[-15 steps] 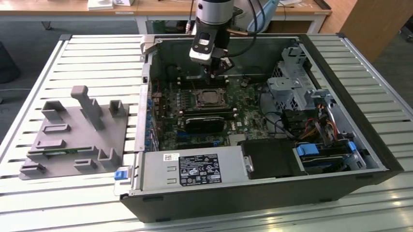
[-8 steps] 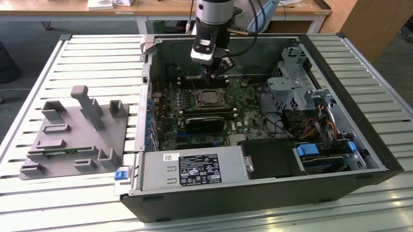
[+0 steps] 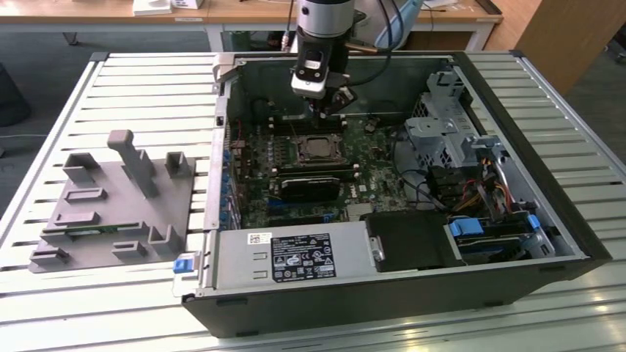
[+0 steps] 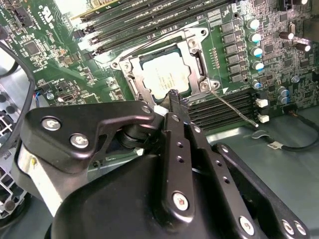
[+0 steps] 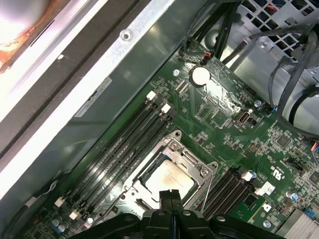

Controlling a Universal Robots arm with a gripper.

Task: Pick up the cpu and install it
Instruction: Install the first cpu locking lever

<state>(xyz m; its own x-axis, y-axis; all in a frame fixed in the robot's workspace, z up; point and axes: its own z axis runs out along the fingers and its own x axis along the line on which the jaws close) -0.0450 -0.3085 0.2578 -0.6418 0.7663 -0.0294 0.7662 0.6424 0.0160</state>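
The cpu (image 4: 167,74) lies flat in the motherboard socket (image 4: 164,67), inside its metal frame; both wrist views show its silver top (image 5: 169,179). The tool (image 5: 171,196) hangs just above the socket's edge with its fingers (image 4: 175,99) pressed together, holding nothing. From the exterior view, the arm (image 3: 321,29) reaches down into the open computer case (image 3: 547,213), and a grey fixture (image 3: 117,205) sits on the slatted counter (image 3: 146,88) beside the case.
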